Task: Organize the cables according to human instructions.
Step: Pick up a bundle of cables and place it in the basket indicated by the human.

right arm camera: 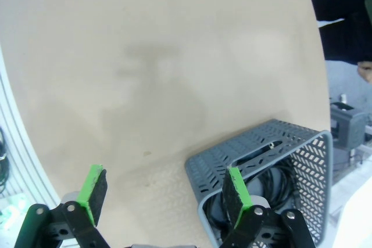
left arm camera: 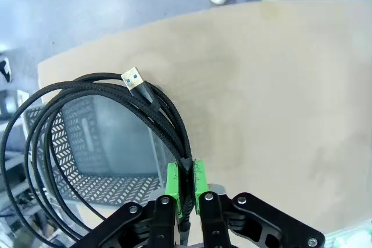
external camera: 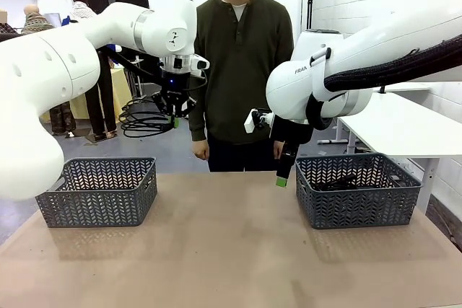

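In the front view the left gripper (external camera: 175,115) is hanging high above the table (external camera: 231,250), pinching a coiled black cable (external camera: 144,119) that is drooping off to its side, up and behind the left basket (external camera: 99,191); the person (external camera: 242,70) is standing just beyond it. The likely trouble is that the loose loops are sagging wide, so on the way down they could catch the basket rim or spill over it, or slide through the pads, since only a few strands are being squeezed. The right gripper (external camera: 283,171) is hovering beside the right basket (external camera: 357,189), carrying nothing. In the left wrist view the green pads (left arm camera: 172,187) are pressing together on several strands, the coil fanning away ahead of them with a blue-tongued plug (left arm camera: 133,79) at the top, and the basket (left arm camera: 87,149) lying below and ahead. In the right wrist view the fingers (right arm camera: 96,187) are standing spread wide and empty, with another cable (right arm camera: 273,181) lying inside the basket (right arm camera: 273,143) just ahead of one finger.
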`<state>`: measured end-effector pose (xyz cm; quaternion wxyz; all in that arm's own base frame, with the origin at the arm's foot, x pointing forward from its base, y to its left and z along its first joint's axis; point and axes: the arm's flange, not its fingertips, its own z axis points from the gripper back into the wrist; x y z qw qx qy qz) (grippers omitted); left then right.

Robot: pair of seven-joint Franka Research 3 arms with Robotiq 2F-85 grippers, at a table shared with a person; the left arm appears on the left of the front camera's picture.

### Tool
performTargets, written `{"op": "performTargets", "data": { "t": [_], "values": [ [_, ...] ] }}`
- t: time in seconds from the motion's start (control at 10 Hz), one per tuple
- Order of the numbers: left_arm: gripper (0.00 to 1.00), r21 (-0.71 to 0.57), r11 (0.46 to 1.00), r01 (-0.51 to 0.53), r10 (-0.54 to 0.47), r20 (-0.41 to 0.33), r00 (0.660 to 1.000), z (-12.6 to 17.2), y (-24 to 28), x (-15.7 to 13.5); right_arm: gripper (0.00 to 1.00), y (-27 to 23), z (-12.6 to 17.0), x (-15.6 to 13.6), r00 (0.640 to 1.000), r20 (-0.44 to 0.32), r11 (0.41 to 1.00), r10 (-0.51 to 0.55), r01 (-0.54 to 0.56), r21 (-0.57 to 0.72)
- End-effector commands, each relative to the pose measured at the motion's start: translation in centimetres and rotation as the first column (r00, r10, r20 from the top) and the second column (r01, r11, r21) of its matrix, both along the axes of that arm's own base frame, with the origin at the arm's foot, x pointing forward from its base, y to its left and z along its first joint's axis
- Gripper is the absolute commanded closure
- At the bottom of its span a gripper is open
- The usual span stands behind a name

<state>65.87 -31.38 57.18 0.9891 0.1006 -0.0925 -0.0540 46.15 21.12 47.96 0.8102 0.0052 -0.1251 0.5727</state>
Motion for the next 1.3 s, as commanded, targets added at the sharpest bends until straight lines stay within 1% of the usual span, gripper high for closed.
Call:
{"op": "performTargets", "data": {
  "t": [0.0, 0.1, 0.3, 0.4, 0.6, 0.7, 0.8, 0.9, 1.1, 1.2],
  "values": [
    [1.00, 0.003, 0.996, -0.093, 0.092, 0.062, 0.994, -1.5, 2.9, -3.1, 0.00, 0.0, -0.1, 0.0, 1.000, 0.003, 1.000, -0.003, 0.003, -0.004],
    [1.00, 0.006, 0.993, -0.119, 0.118, 0.069, 0.991, -1.5, 3.6, -3.7, 0.00, 0.0, -0.1, 0.0, 1.000, 0.003, 1.000, -0.003, 0.003, -0.004],
    [1.00, -0.005, 0.995, -0.102, 0.102, 0.048, 0.994, -1.2, 5.7, -5.3, 0.00, 0.0, -0.1, 0.0, 1.000, 0.003, 1.000, -0.003, 0.003, -0.004],
    [1.00, -0.003, 0.991, -0.135, 0.135, 0.060, 0.989, -1.3, 6.4, -5.9, 0.00, 0.0, -0.1, 0.0, 1.000, 0.003, 1.000, -0.003, 0.003, -0.004],
    [1.00, -0.032, 0.979, -0.200, 0.203, 0.089, 0.975, -1.8, 8.2, -6.0, 0.00, 0.0, -0.1, 0.0, 1.000, 0.003, 1.000, -0.003, 0.003, -0.004],
    [1.00, -0.071, 0.970, -0.233, 0.239, 0.102, 0.965, -2.0, 9.5, -5.3, 0.00, 0.0, -0.1, 0.0, 1.000, 0.003, 1.000, -0.003, 0.003, -0.004],
    [1.00, -0.097, 0.951, -0.293, 0.304, 0.124, 0.945, -2.4, 11.0, -4.4, 0.00, 0.0, -0.1, 0.0, 1.000, 0.003, 1.000, -0.003, 0.003, -0.004],
    [1.00, -0.113, 0.942, -0.317, 0.330, 0.131, 0.935, -2.7, 11.8, -3.7, 0.00, 0.0, -0.1, 0.0, 1.000, 0.003, 1.000, -0.003, 0.003, -0.004],
    [1.00, -0.162, 0.930, -0.330, 0.347, 0.091, 0.934, -3.2, 13.5, -2.7, 0.00, 0.0, -0.1, 0.0, 1.000, 0.003, 1.000, -0.003, 0.003, -0.004],
    [1.00, -0.101, 0.947, -0.305, 0.315, 0.104, 0.943, -2.3, 12.2, -1.9, 0.00, 0.0, -0.1, 0.0, 1.000, 0.003, 1.000, -0.003, 0.003, -0.004]
  ]
}}
